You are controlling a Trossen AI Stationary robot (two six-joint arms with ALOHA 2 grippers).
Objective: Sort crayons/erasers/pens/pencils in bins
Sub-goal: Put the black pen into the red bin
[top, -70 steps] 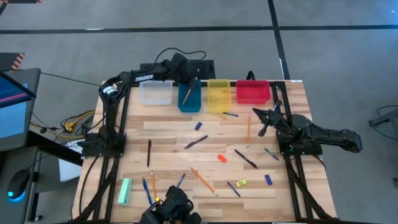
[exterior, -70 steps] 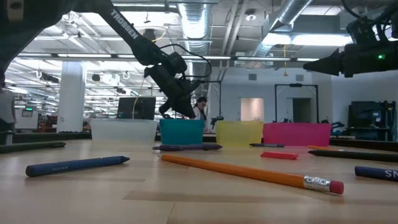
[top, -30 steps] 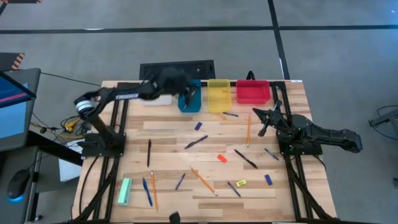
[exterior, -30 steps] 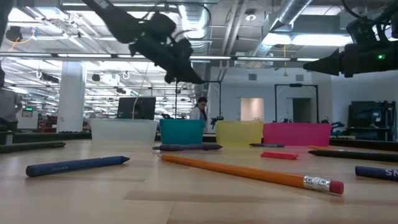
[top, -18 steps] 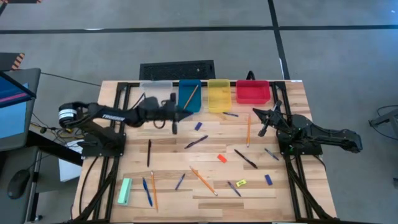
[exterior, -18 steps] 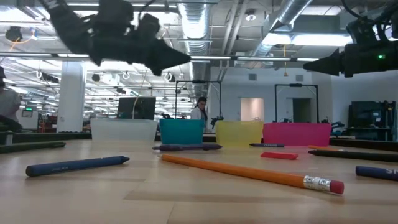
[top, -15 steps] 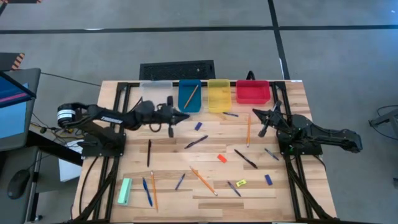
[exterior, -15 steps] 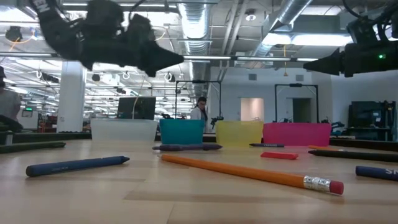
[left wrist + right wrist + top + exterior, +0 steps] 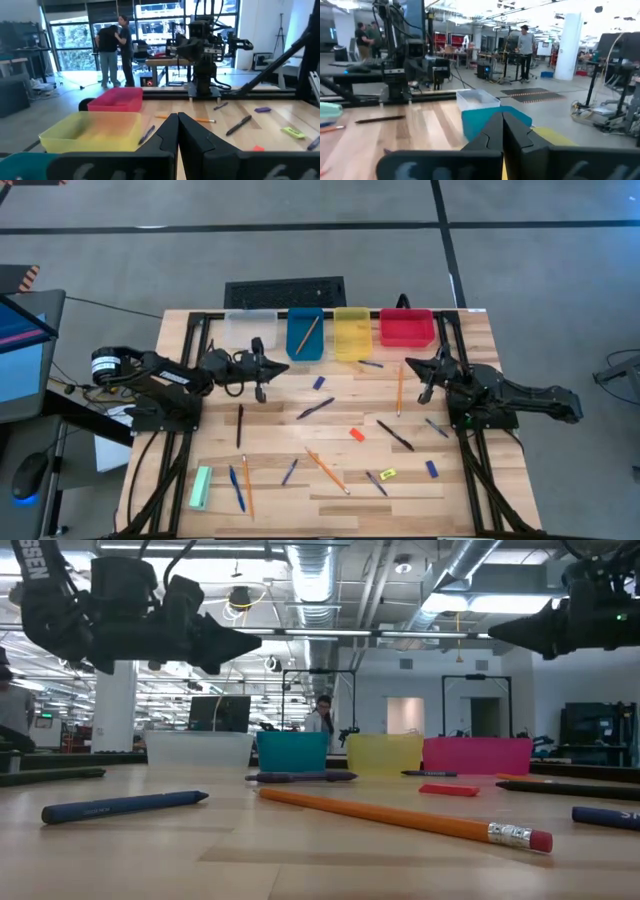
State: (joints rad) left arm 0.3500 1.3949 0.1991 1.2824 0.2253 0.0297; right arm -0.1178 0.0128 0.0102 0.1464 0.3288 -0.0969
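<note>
left arm: has swung away from over the blue bin [image 9: 305, 335] and folded back toward the table's left side
left gripper [image 9: 262, 367]: earlier above the blue bin with a pencil, now empty, fingers together, just in front of the clear bin [image 9: 250, 329] and to the blue bin's left
pencil [image 9: 301, 332]: now lies slanted inside the blue bin, free of the gripper
low view: left gripper [image 9: 238, 641] has shifted from above the blue bin [image 9: 293, 751] to well left of it
</note>
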